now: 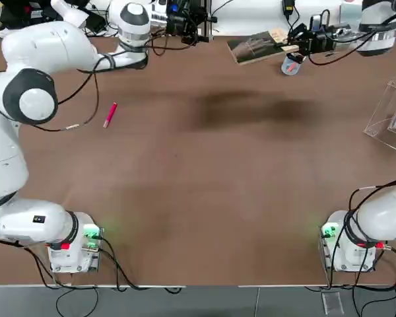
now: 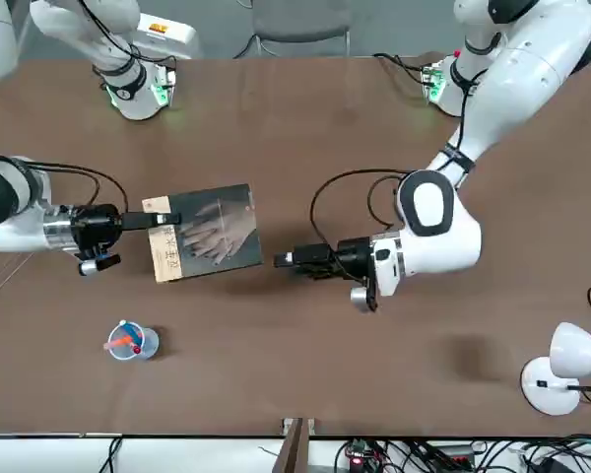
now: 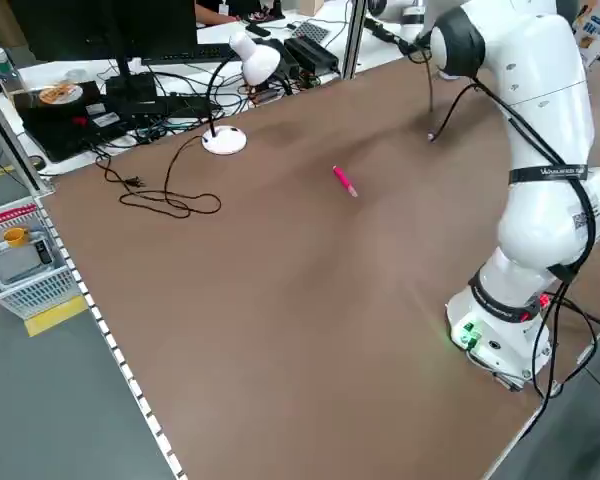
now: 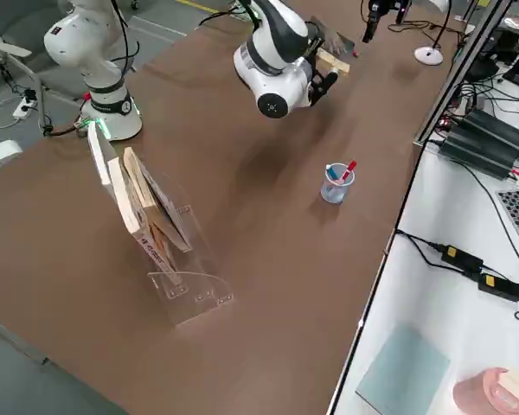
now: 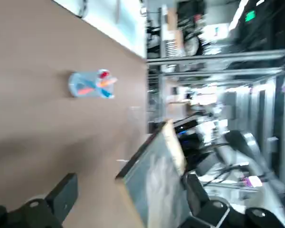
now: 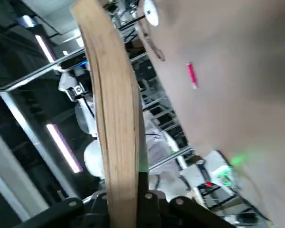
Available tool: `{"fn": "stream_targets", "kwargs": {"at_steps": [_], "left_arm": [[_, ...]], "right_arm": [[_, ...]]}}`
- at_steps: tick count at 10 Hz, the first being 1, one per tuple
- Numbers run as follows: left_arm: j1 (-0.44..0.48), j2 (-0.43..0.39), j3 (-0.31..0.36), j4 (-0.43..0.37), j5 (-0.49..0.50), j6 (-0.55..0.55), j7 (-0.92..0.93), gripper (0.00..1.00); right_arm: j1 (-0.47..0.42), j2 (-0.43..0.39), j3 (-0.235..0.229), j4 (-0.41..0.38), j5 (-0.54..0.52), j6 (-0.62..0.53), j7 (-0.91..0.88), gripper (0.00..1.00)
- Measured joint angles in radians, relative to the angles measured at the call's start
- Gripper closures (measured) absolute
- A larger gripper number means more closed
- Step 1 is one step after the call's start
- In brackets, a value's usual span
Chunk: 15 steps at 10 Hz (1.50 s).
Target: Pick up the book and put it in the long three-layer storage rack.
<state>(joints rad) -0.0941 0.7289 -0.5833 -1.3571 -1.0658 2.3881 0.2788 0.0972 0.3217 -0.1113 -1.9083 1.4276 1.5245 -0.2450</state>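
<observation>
Book [image 2: 207, 233] hangs above the table's far side, pinched at its tan edge by the right gripper [image 2: 150, 219]; the left gripper [image 2: 284, 260] stands just beside it, fingers spread and empty. Lifting looks finished; the carry to the storage rack [image 4: 175, 259], well apart at the robot's right, remains.

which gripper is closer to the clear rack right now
Right. The right gripper, shut on the book, is on the storage rack's side of the table; the open left gripper is farther.
</observation>
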Motion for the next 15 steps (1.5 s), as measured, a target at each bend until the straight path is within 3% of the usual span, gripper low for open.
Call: {"fn": "stream_targets", "kwargs": {"at_steps": [4, 7, 12, 15], "left_arm": [[0.005, -0.061, -0.001, 0.003, 0.538, -0.005, -0.314, 0.00], [0.014, -0.121, 0.002, 0.004, 0.834, -0.125, -0.458, 0.00], [0.160, -0.214, 0.009, 0.007, 1.081, -0.391, -0.447, 0.00], [0.164, -0.262, 0.009, 0.007, 1.171, -0.472, -0.444, 0.00]], "right_arm": [[-0.060, -0.012, -0.054, 0.077, -0.198, -0.001, 0.026, 0.84], [-0.108, -0.022, -0.094, 0.140, -0.353, -0.003, 0.065, 0.84], [-0.171, -0.025, -0.153, 0.238, -0.562, -0.042, 0.184, 0.84], [-0.207, -0.025, -0.159, 0.274, -0.644, -0.042, 0.233, 0.84]]}}
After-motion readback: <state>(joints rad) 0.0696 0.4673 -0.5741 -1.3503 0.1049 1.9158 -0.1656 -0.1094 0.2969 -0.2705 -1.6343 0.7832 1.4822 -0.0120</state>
